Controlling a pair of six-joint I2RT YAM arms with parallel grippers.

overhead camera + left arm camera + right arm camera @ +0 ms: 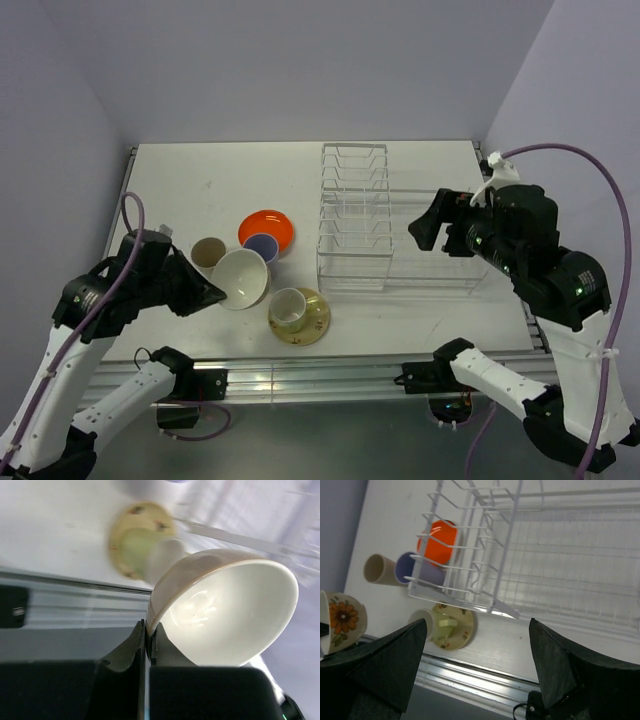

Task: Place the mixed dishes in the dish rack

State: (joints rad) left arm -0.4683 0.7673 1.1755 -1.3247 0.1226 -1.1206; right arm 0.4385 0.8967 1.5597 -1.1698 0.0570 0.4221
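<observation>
Lavender cup (261, 247) beside orange plate (271, 221)

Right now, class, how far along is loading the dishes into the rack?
Done: nothing, the rack holds no dish yet. In hand: the left claw is shut on the rim of the bowl, which is tilted. The right claw is open above the rack. Left: that bowl, plus plate, lavender cup, tan cup, and green cup on its saucer, all but the bowl on the table.
</observation>
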